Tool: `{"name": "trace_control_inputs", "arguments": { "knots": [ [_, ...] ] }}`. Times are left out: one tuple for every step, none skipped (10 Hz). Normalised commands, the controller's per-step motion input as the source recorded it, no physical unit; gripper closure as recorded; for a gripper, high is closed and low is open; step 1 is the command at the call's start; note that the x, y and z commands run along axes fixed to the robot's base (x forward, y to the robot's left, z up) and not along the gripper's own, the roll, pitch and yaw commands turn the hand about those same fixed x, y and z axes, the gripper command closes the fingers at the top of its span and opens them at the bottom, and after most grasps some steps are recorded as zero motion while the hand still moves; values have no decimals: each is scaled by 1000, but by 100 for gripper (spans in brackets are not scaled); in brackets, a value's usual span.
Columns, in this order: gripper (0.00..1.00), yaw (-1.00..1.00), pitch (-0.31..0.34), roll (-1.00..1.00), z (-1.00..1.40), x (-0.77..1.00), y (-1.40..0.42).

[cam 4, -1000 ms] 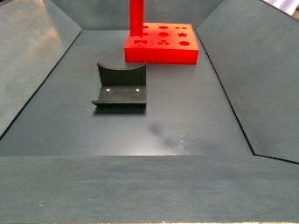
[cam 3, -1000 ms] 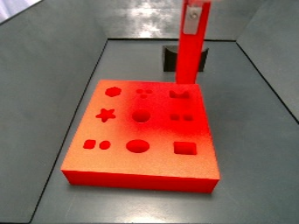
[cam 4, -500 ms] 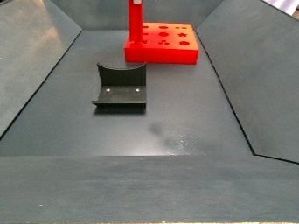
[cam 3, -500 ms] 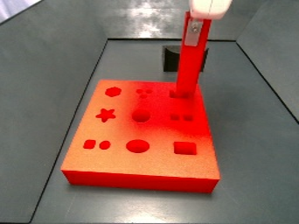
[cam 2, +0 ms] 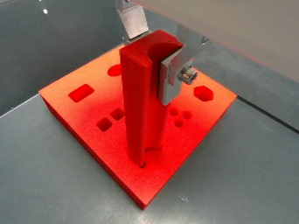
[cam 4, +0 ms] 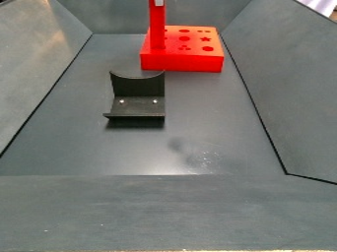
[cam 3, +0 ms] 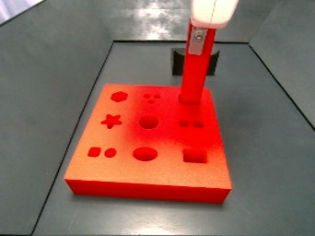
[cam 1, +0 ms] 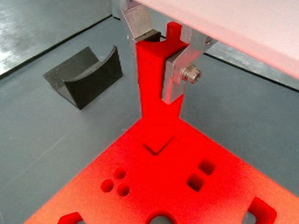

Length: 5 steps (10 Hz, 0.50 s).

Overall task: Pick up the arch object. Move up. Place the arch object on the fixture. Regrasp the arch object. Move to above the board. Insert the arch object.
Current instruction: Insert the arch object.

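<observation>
The arch object (cam 1: 153, 96), a long bright red bar with a scooped upper end, stands upright. My gripper (cam 1: 158, 54) is shut on it near that end, one silver finger (cam 2: 170, 77) on each side. Its lower end meets the board (cam 2: 82, 109) at a recess in the far row, seen in a side view on the arch object (cam 3: 193, 81) and board (cam 3: 147, 147). How deep it sits I cannot tell. The fixture (cam 4: 136, 96), a dark scooped block, stands apart from the board (cam 4: 195, 54) on the floor. The arch object (cam 4: 154, 34) rises from the board's far right corner there.
The board carries hexagon, star, round and square cutouts (cam 3: 145, 121). Grey sloping walls (cam 4: 46, 69) enclose the floor on both sides. In a side view the fixture (cam 3: 180, 63) sits just behind the board's far edge. Bare grey floor (cam 4: 184, 148) lies in front of the fixture.
The gripper has come down with the arch object. The bar's lower end has dropped from just over the board's far row onto it.
</observation>
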Motion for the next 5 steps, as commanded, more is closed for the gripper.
{"name": "trace_control_inputs", "arguments": {
  "knots": [
    [100,0,0,-7,-86,-26,0],
    [100,0,19,0,-120,0,0],
    [100,-14,43,0,-166,0,0],
    [100,-17,19,0,-200,0,0],
    [100,-34,10,0,-214,-26,0]
  ]
}}
